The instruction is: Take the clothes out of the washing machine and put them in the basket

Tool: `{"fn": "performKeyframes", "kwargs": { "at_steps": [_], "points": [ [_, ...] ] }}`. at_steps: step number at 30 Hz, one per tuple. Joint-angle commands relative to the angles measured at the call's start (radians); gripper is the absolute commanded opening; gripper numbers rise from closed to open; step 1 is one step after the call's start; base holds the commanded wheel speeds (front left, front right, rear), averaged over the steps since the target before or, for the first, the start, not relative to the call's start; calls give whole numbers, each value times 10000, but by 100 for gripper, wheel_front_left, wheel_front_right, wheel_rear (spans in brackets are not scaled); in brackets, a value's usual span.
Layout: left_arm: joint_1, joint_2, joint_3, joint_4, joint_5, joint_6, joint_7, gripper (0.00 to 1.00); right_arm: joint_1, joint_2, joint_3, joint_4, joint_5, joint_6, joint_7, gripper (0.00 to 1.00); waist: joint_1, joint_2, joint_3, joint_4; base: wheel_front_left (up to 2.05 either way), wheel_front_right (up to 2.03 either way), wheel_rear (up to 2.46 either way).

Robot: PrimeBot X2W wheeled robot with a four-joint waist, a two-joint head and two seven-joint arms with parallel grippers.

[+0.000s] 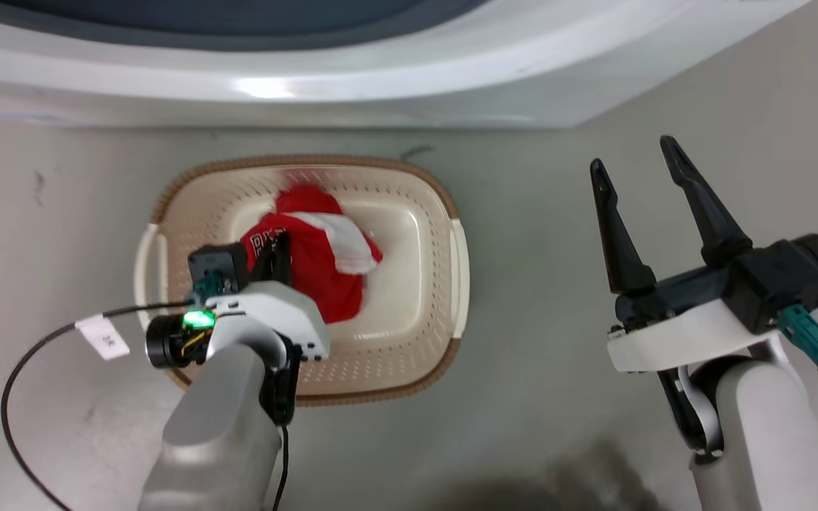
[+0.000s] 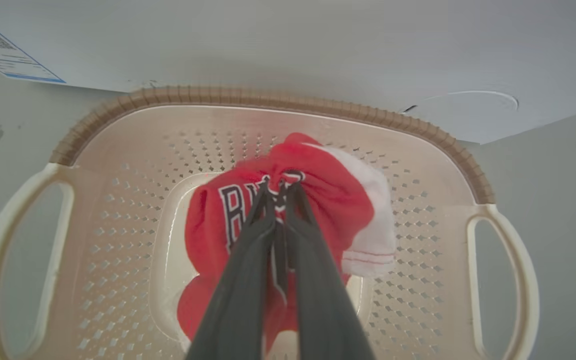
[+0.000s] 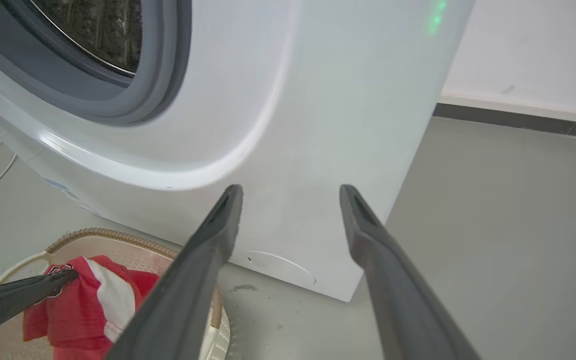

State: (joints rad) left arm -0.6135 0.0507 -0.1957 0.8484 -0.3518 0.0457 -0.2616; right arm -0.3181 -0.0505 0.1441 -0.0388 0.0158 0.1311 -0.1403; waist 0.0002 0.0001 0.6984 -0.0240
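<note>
Red clothes (image 2: 208, 225) pinched by left gripper (image 2: 279, 186) at basket (image 2: 268, 95) centre (right gripper (image 1: 633, 155) spread); rising unopened would drag them out.

Light: bright, soft and even, coming from above.
Glare: a white streak runs along the curved front of the washing machine (image 1: 267, 86), and a green glint shows on its side in the right wrist view.
Shadow: one dim, soft patch on the floor (image 1: 565, 482) at the head view's bottom edge.
Cast: the clothes (image 2: 248, 220) tint the far wall of the basket (image 2: 168, 135) pink.
Focus: the left gripper (image 2: 280, 187) blurs toward the lens.
Distortion: the basket rim bows in the left wrist view.
</note>
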Motion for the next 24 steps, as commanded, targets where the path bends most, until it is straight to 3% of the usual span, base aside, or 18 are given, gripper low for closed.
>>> {"fn": "performKeyframes", "kwargs": {
  "at_steps": [1,13,14,15,16,24],
  "points": [
    [-329,2,-52,272,-90,84,-42,0,-253,5,49,54,35,-7,-103,100,-2,-1,716,-340,0,0,0],
    [-1783,9,-365,3468,-695,179,-24,3,-778,8,432,617,325,-7,-554,100,-2,-1,1478,-838,0,0,0],
    [-1816,4,-395,3640,-740,139,6,31,-782,7,431,656,339,-7,-569,100,-2,-1,1476,-845,0,0,0],
    [-1842,1,-421,3745,-773,98,-8,76,-777,8,410,708,354,-7,-600,100,-2,-1,1456,-833,0,0,0],
    [-1863,4,-444,3827,-796,84,-14,100,-789,8,389,777,363,-7,-619,100,-2,-1,1405,-813,0,0,0],
    [-1122,2,-334,3193,-772,-180,-32,100,-481,7,147,1482,193,-7,-787,100,-2,-1,-80,-504,0,0,0]
  ]
}}
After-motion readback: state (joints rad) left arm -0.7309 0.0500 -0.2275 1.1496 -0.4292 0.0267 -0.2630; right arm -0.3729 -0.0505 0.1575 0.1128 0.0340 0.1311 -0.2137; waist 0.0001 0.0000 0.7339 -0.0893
